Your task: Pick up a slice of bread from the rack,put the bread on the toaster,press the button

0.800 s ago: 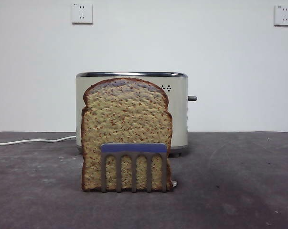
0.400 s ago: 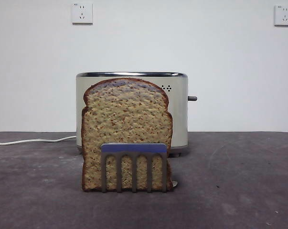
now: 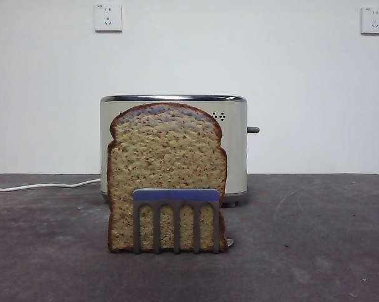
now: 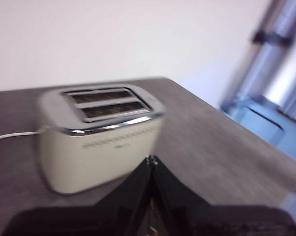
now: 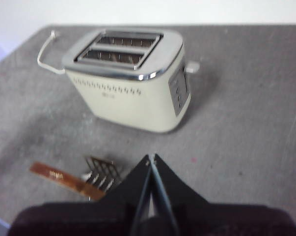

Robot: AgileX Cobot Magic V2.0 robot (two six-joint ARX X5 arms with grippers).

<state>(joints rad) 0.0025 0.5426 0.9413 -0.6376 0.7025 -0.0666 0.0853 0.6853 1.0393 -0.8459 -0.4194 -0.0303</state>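
The dark grey table runs across the whole front view, below a white wall carrying 2 white wall sockets.

The cream-beige toaster stands upright toward the back of the table, its chrome top rim level. From the right wrist view its 2 slots lie open and hold nothing. A white power cord trails from it across the table to the picture's left edge.

The slice of bread stands on edge in front of the toaster and hides most of the toaster's face. It is speckled tan with a dark brown crust and a domed top. Its lower part sits in the rack, whose blue-purple top bar crosses the slice low down, with metal prongs dropping to the table.

The button sticks out sideways from the toaster's narrow end, high up on that end.

The left gripper hangs above the table near the toaster, its 2 black jaws pressed together with nothing between them. The right gripper hangs above the table beside the rack and in front of the toaster, jaws likewise closed on nothing. Neither gripper touches the bread, the rack or the toaster, and neither shows in the front view.
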